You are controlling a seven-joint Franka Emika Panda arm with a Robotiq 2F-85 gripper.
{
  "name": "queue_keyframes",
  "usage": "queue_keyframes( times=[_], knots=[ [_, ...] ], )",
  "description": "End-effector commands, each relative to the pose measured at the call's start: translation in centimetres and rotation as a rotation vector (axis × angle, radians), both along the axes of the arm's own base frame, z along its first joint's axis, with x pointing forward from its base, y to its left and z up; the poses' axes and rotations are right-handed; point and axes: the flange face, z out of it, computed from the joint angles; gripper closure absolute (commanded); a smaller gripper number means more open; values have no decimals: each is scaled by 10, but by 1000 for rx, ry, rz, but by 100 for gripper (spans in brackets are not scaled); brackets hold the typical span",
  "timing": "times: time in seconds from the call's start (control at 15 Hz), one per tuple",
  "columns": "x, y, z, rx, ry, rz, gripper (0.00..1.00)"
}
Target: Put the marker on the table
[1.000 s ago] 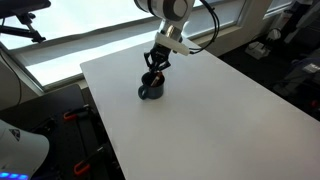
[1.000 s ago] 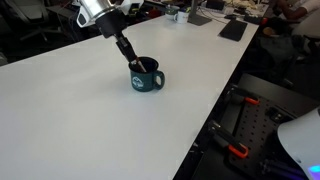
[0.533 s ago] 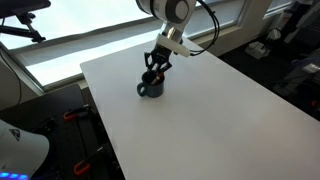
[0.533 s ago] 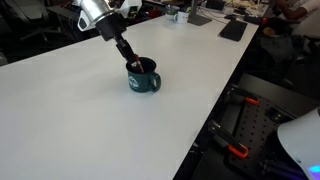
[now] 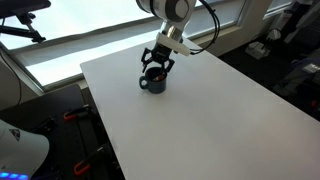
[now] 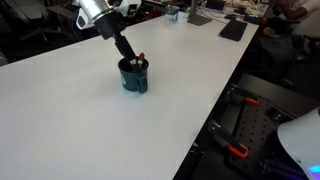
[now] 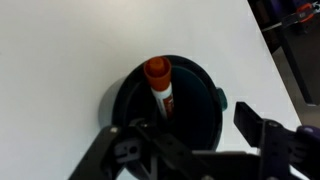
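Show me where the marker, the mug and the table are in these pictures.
marker (image 7: 156,71): wrist view, on its orange-red cap.
mug (image 6: 133,82): in an exterior view, on its outer side wall.
table (image 5: 220,110): in an exterior view, on a bare part of the white top.

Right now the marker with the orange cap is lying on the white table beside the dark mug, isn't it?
No. The marker with the orange cap is not lying on the white table beside the dark mug. It stands inside the mug, cap end up. The wrist view shows this.
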Motion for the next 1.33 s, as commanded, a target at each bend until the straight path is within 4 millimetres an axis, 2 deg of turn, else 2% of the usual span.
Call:
queue_keyframes(
  times=[0.0, 0.53, 0.93, 1.13, 1.27],
  knots=[
    [0, 3, 7, -16, -19, -3, 0],
    [-2, 9, 19, -27, -54, 1, 0],
    [-3, 19, 60, -69, -175, -21, 0],
    [-5, 14, 77, -85, -220, -49, 0],
    [-6, 8, 81, -85, -229, -67, 0]
  ],
)
